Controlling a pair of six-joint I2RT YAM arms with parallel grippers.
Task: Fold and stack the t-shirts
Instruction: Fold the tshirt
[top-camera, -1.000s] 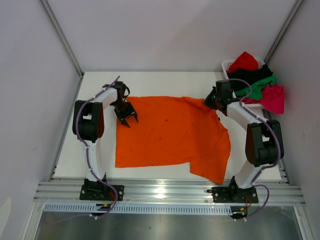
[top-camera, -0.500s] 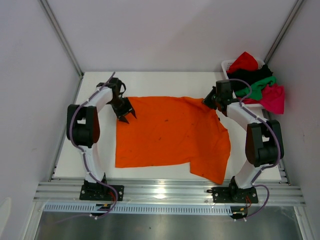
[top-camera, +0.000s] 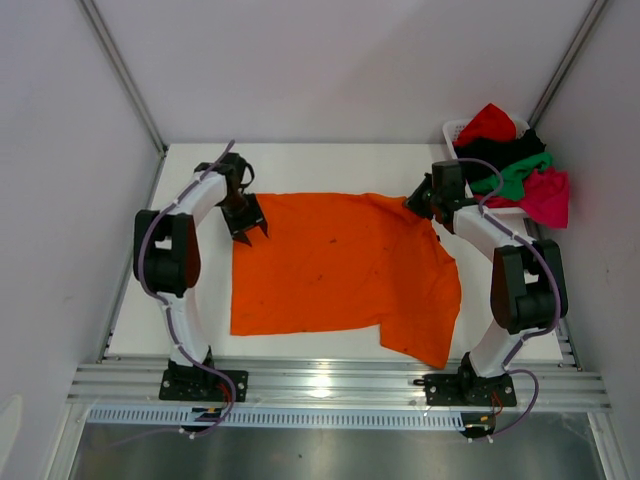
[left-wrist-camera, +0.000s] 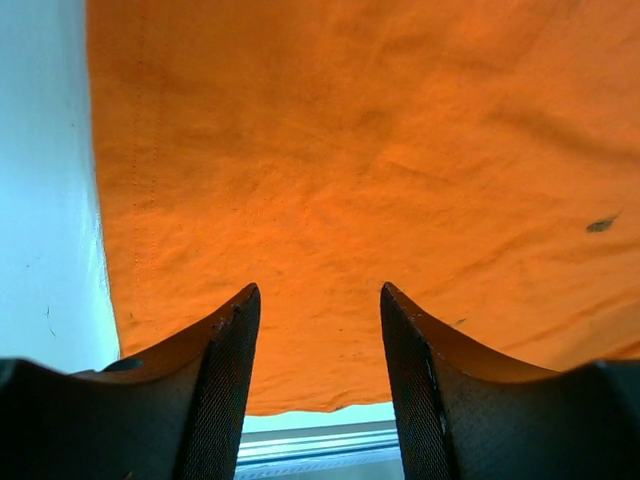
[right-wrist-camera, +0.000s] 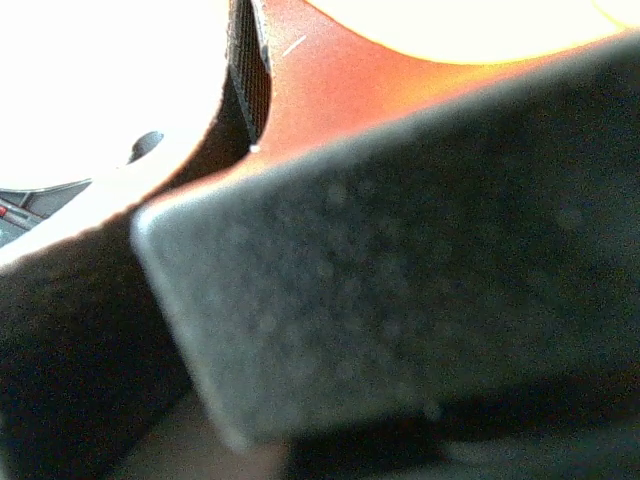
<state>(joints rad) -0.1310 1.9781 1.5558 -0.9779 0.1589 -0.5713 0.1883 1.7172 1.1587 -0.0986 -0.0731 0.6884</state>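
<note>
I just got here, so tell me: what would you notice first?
A big orange shirt lies spread flat on the white table. The left arm and the right arm reach its far corners. At the far right corner, a basket is heaped with red, black, green and pink shirts.

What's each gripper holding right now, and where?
Right gripper is shut on the bright orange cloth t-shirt at its far right corner. Left gripper hangs open over the far left corner, holding nothing.

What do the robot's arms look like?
The left arm and right arm are white tubes with black joints and thin purple cables. The left end effector and right end effector are black; the left's fingers are pointed, with bumpy pads.
</note>
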